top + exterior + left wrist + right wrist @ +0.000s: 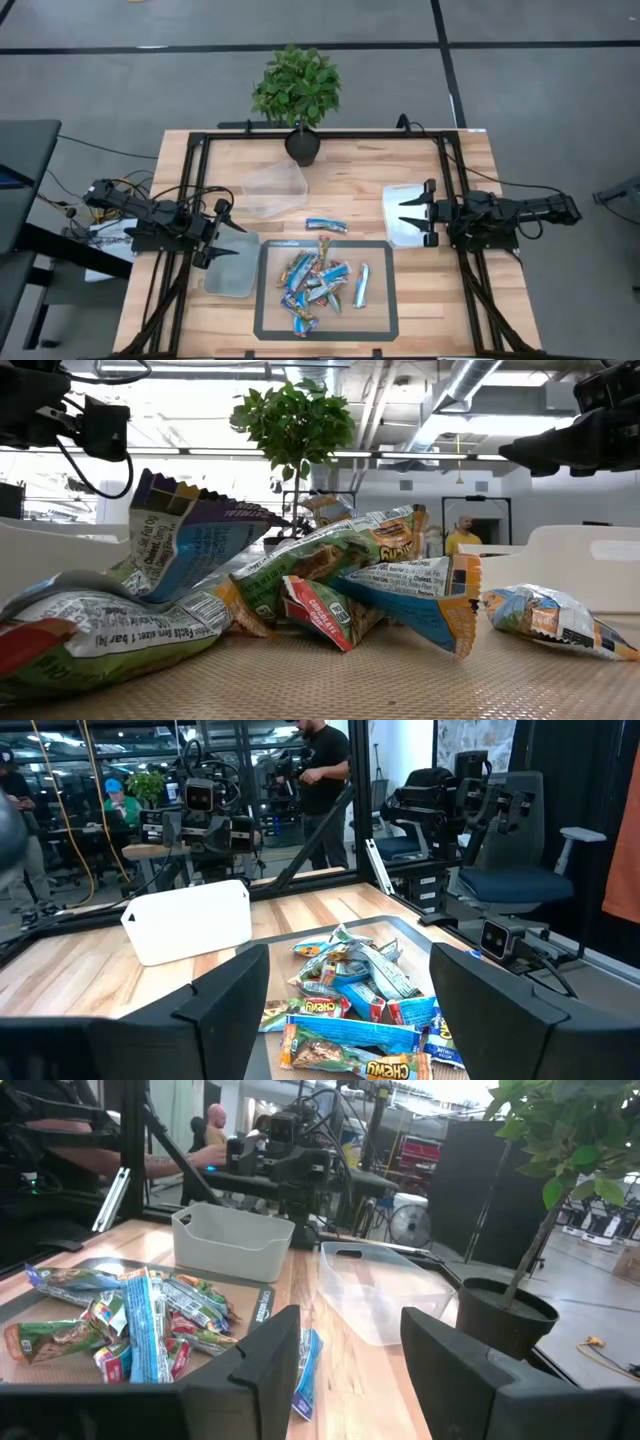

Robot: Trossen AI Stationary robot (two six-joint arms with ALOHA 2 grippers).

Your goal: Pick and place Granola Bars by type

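Wooden table (470, 300): bars (315, 282) piled unsorted on mat (378, 318); left gripper (228, 233) and right gripper (411, 213), flanking it, released. Sorting unstarted; next, grasp one bar.

I work in what looks like a robotics lab in an open industrial hall. Beyond my wooden table (340, 180) I see exposed ceiling ducts (470, 385), other camera rigs on black frames (210, 805), office chairs (500, 850), and people (325, 780) at workstations. The floor (540, 90) is grey with dark tape lines, possibly concrete. A potted plant (297, 95) softens it.
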